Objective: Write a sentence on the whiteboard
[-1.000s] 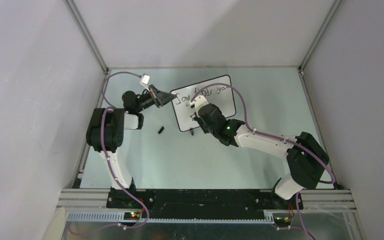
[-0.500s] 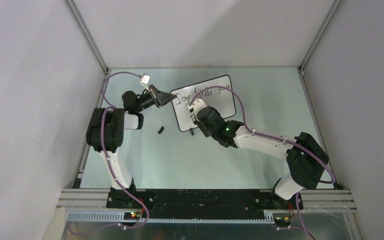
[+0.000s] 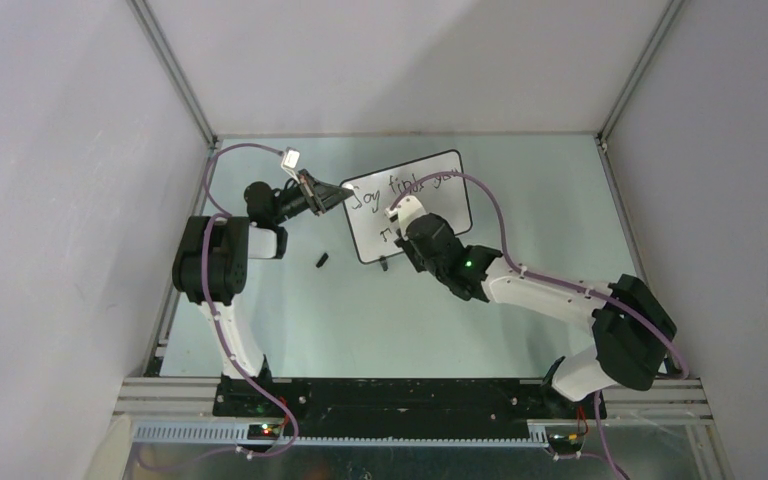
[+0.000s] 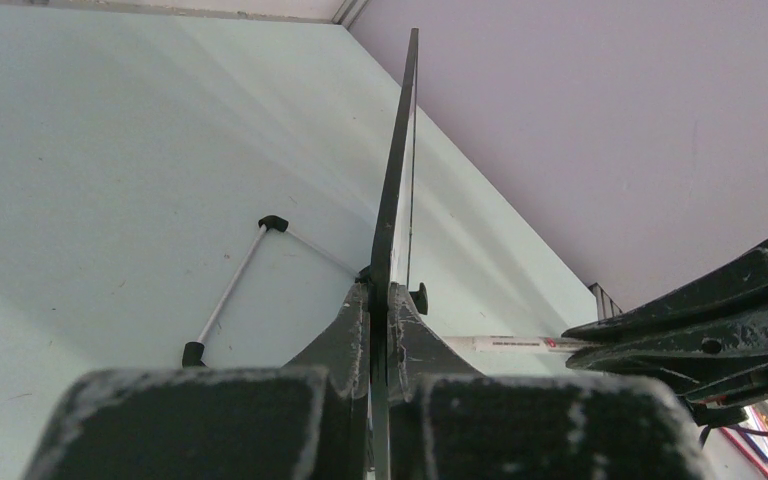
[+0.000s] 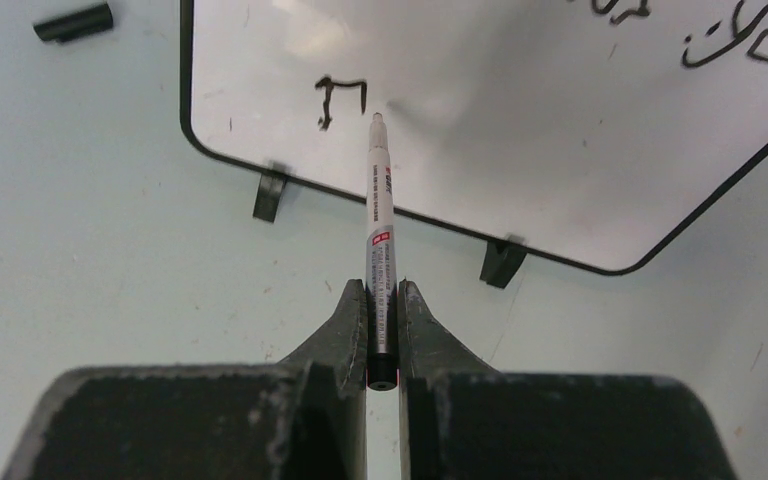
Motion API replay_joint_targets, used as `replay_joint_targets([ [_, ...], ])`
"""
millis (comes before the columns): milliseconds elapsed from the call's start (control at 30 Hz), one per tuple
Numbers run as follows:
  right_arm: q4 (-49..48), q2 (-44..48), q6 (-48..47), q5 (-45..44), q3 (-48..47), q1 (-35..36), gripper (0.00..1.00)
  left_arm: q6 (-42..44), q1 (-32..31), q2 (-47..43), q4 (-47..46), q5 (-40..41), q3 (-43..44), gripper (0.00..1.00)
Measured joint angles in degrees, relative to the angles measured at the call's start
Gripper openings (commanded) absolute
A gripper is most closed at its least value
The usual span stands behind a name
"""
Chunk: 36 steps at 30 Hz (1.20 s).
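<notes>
Once the top line was done, the sentence had gained a fresh stroke low on the left of the whiteboard, which stood propped on its feet toward the far side of the table. The right gripper, clamped on the pen, had dropped down from the top line, with the tip just beside that stroke. The left gripper was pinching the board's left edge. A second line was probably starting.

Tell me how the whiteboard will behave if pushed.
Probably stiff and light: the whiteboard looks very thin edge-on. Likely to slide or tip, resting on small feet; the left end effector clamps its edge, perhaps steadying it.
</notes>
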<state>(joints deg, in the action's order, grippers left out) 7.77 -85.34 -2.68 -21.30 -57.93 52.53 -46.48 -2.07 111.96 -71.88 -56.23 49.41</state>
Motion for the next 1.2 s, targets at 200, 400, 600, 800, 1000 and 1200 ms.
replay_joint_targets([
  [200,-1.6,0.0,-0.5,0.8,0.0,-0.5,0.00,0.0,0.0,0.0,0.0,0.0,0.0,0.00],
  [400,-1.6,-1.4,-0.9,1.3,-0.5,-0.5,0.00,0.0,0.0,0.0,0.0,0.0,0.0,0.00],
  [600,-1.3,-2.8,-1.6,1.2,-1.6,0.0,0.00,0.0,0.0,0.0,0.0,0.0,0.0,0.00],
  [800,-0.9,-3.3,-2.0,1.2,-2.5,0.2,0.00,0.0,0.0,0.0,0.0,0.0,0.0,0.00],
  [1000,-0.6,-3.6,-2.0,1.2,-2.9,0.2,0.00,0.0,0.0,0.0,0.0,0.0,0.0,0.00],
  [1200,-0.3,-3.9,-1.9,1.2,-3.0,0.2,0.00,0.0,0.0,0.0,0.0,0.0,0.0,0.00],
])
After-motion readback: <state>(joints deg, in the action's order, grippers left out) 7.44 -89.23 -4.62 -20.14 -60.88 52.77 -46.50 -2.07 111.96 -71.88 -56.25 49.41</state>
